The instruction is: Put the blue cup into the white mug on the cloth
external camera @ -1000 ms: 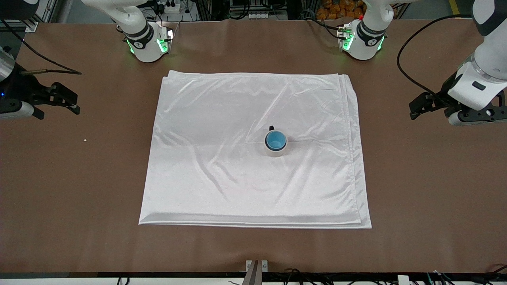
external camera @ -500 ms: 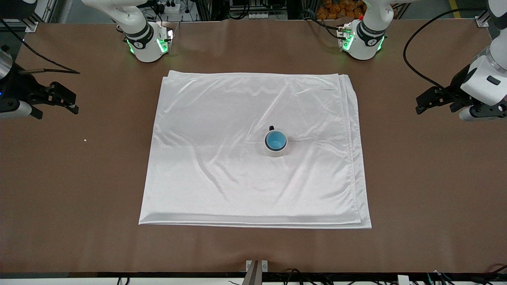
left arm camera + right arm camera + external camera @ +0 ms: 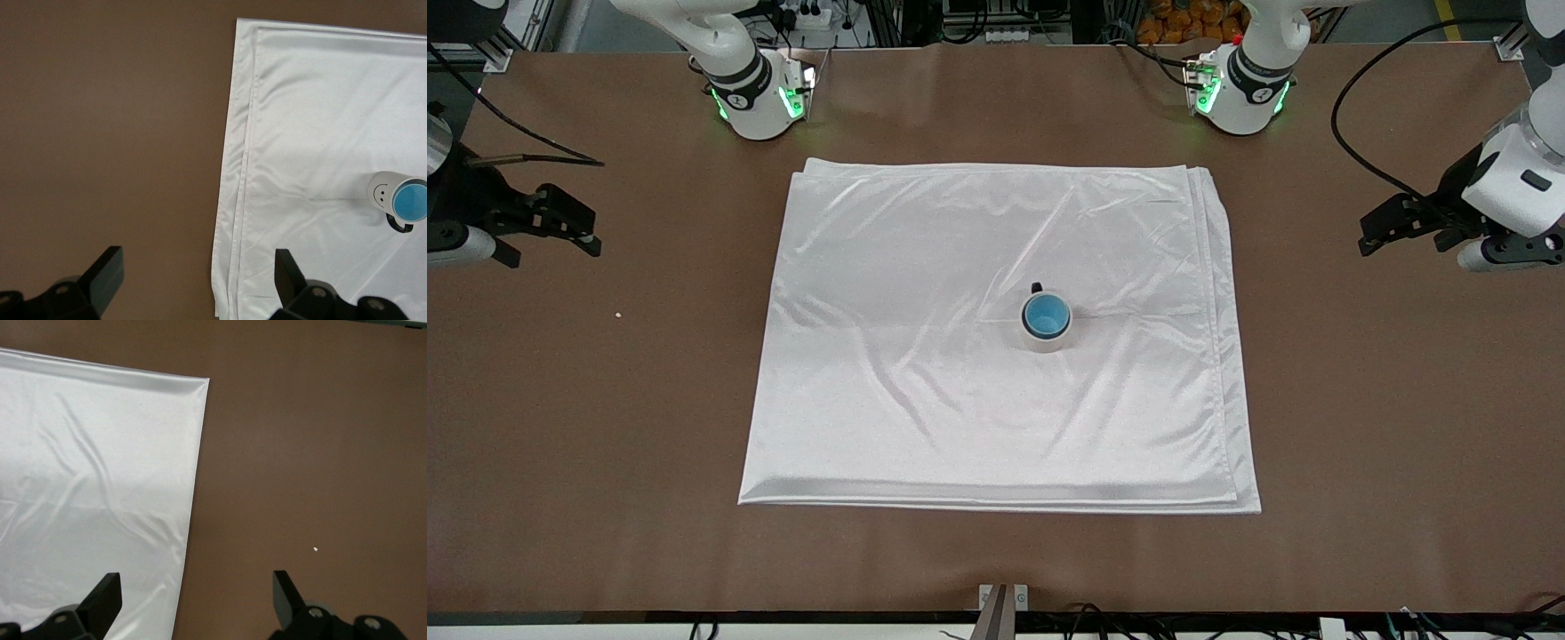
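The cloth [image 3: 1000,338] lies spread mid-table, and on it, toward the left arm's edge of the cloth, stands the mug [image 3: 1046,332] with the cup [image 3: 1046,316] nested inside. Left gripper [image 3: 1383,229] hangs wide open and empty over bare table at its end; right gripper [image 3: 569,224] likewise at the other end

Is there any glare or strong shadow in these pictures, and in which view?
Front view: the cloth gives bright sheen along its wrinkles, and the white mug casts only a faint shadow. Left wrist view: even light, the blue cup sharp inside the mug. Right wrist view: soft sheen on the cloth, no hard shadow.
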Robot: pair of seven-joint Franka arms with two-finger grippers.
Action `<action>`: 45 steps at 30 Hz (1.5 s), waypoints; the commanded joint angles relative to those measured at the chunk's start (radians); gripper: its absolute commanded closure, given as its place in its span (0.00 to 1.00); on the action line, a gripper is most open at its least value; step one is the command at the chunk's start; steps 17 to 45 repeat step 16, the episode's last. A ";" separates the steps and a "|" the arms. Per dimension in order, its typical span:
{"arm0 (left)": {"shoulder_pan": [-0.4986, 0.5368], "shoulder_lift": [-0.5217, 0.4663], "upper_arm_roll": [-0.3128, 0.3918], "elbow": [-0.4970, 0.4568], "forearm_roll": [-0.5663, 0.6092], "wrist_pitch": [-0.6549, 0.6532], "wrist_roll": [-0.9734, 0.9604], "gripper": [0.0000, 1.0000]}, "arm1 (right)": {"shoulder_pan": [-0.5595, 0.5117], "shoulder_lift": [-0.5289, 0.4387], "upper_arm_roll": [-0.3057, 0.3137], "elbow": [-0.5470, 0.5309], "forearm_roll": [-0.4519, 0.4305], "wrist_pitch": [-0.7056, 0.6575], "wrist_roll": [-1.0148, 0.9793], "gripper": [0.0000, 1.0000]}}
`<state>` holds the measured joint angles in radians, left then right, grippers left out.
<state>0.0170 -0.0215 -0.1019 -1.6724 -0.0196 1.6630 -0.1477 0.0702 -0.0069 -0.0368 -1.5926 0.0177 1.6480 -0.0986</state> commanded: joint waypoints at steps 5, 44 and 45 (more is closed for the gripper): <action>-0.005 -0.009 0.005 0.010 -0.020 -0.022 0.020 0.00 | -0.020 -0.033 0.011 -0.038 0.014 0.016 -0.019 0.00; -0.005 -0.008 0.005 0.010 -0.019 -0.022 0.022 0.00 | -0.023 -0.033 0.003 -0.038 0.016 0.015 -0.018 0.00; -0.005 -0.008 0.005 0.010 -0.019 -0.022 0.022 0.00 | -0.023 -0.033 0.003 -0.038 0.016 0.015 -0.018 0.00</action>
